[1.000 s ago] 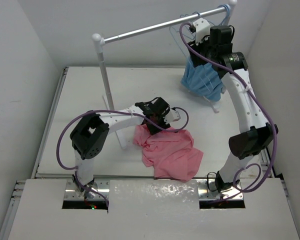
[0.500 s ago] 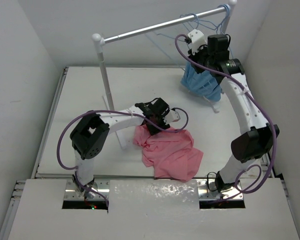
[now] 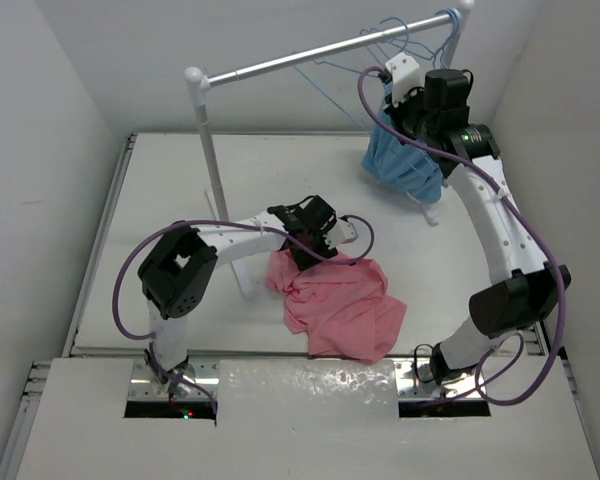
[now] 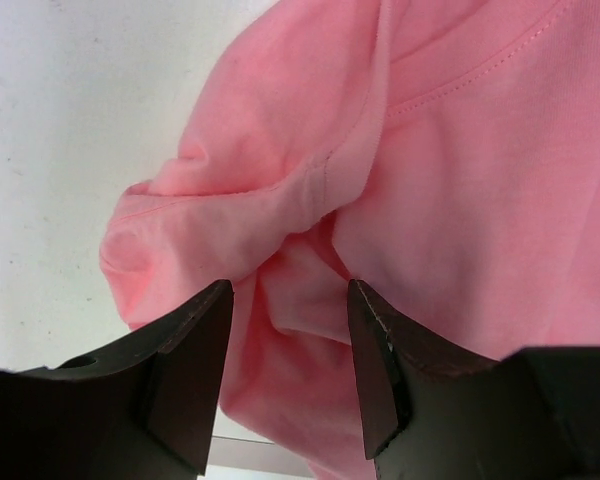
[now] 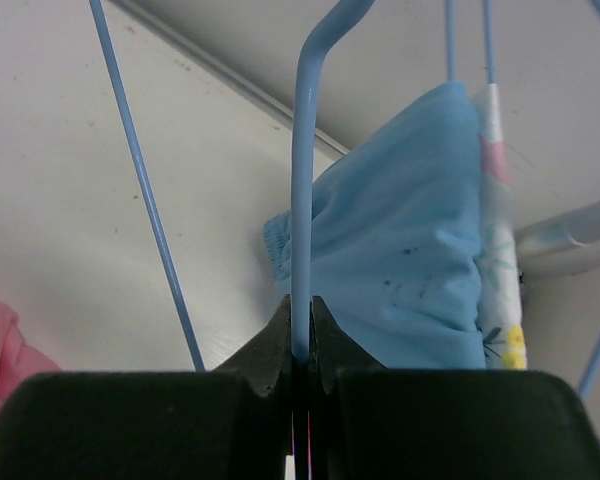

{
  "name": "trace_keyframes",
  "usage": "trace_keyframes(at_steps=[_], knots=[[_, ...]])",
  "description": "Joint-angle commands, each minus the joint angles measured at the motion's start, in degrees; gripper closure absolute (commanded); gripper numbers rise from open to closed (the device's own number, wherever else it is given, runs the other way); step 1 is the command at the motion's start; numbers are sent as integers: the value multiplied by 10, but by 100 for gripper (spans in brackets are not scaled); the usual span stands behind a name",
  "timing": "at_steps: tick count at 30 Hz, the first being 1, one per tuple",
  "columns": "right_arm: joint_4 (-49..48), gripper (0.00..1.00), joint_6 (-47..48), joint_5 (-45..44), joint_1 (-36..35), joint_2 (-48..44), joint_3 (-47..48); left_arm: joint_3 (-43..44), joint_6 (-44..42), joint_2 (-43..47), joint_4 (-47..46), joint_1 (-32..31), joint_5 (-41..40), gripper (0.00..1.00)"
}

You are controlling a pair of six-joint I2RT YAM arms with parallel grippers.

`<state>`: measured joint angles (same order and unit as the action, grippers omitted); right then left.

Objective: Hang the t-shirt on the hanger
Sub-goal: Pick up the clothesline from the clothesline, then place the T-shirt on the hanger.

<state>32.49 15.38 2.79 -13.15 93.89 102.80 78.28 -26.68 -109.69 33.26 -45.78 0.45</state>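
Note:
The salmon-pink t-shirt (image 3: 345, 300) lies crumpled on the white table in front of the arms. My left gripper (image 3: 315, 235) is low over its upper left edge. In the left wrist view this gripper (image 4: 288, 290) is open, its jaws standing on either side of a fold of the t-shirt (image 4: 460, 150). My right gripper (image 3: 392, 85) is raised to the rail at the back right. In the right wrist view it (image 5: 300, 305) is shut on the thin pale-blue wire of a hanger (image 5: 300, 150), which rises straight up and curves off to the right.
A grey rail (image 3: 300, 60) on a white post (image 3: 212, 150) spans the back of the table, with look-alike blue hangers (image 3: 405, 30) hooked near its right end. A light-blue garment (image 3: 405, 160) hangs just beneath the right gripper. White walls close in on both sides.
The right gripper has closed onto the hanger wire, and its wrist has shifted only slightly near the rail. The left arm and the t-shirt have not moved.

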Motion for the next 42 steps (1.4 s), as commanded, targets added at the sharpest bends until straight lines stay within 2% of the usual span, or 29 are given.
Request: trace_keyframes(at_steps=[1, 7, 10, 17, 19, 21, 22, 25, 30, 36, 38, 42], knots=[[-70, 100, -21, -24, 1, -56, -18, 3, 2, 36, -12, 10, 8, 53], [-78, 100, -32, -27, 1, -93, -41, 7, 5, 34, -10, 14, 17, 53], [-69, 100, -47, -27, 0, -126, -86, 19, 5, 35, 2, 23, 50, 53], [-67, 100, -115, -47, 0, -280, -318, 46, -7, 47, 22, 29, 109, 54], [-43, 100, -127, -81, 1, -318, -346, 57, -13, 40, 29, 25, 124, 54], [-2, 100, -149, -122, 1, -332, -367, 69, -19, 30, 32, 16, 129, 54], [9, 100, -154, -172, 1, -343, -379, 72, -19, 25, 30, 13, 130, 54], [42, 100, -197, -225, 1, -353, -397, 98, -10, -11, 35, 3, 127, 53], [83, 100, -225, -258, 1, -372, -422, 142, 13, -80, 44, 2, 98, 53], [88, 100, -230, -250, 1, -407, -463, 138, -1, -100, 46, 2, 82, 61], [90, 100, -229, -249, 1, -411, -472, 133, -3, -99, 45, 2, 76, 67], [93, 100, -220, -244, 1, -416, -486, 139, 16, -98, 29, 2, 33, 91]])
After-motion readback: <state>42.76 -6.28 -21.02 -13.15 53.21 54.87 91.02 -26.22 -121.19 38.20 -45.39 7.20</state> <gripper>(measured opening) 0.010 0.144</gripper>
